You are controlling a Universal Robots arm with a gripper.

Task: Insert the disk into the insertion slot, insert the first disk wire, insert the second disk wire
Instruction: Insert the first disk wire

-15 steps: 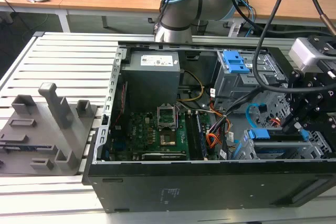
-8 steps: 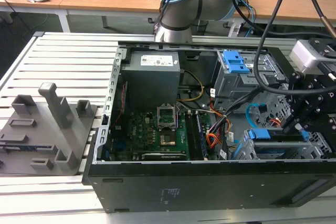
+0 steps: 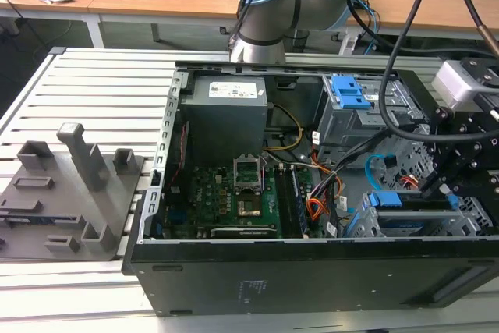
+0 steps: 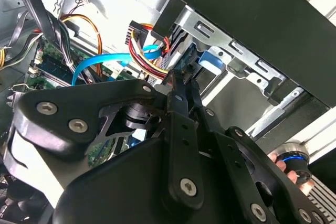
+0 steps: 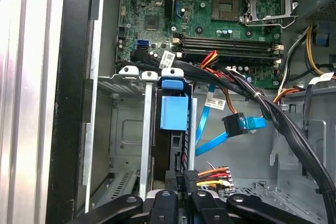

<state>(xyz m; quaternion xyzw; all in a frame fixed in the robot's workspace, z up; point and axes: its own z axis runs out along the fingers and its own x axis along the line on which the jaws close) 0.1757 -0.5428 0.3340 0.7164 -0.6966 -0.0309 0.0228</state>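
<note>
Tool (image 5: 182, 186) low inside the open computer case (image 3: 312, 278), right at the rear end of the disk (image 5: 173, 114). Its fingers (image 4: 185, 98) are drawn close together, pinching the black plug of the first disk wire (image 5: 212, 172), a red, orange and yellow bundle that trails off sideways from the disk's end. In the second wrist view the tool (image 4: 180, 80) has its tips in among those same coloured leads (image 4: 149, 45), just short of the disk's end. The disk sits on edge in the insertion slot (image 5: 126, 129), blue carrier tab showing, grey metal walls of the cage on either side of it. The second disk wire (image 5: 212, 141) is a flat light-blue ribbon running beside the disk and looping away from it; its small dark plug (image 5: 233, 124) hangs free, near the disk but apart from it. In the exterior view the tool (image 3: 433, 185) is just beside the blue of the disk (image 3: 387, 200), with the light-blue loop (image 3: 373, 169) a little beyond. The green motherboard (image 5: 210, 3) lies past the disk's tab end. The case rests on a slatted metal desk (image 3: 93, 83), and a grey fixture block (image 3: 70, 193) stands well apart from the disk.
</note>
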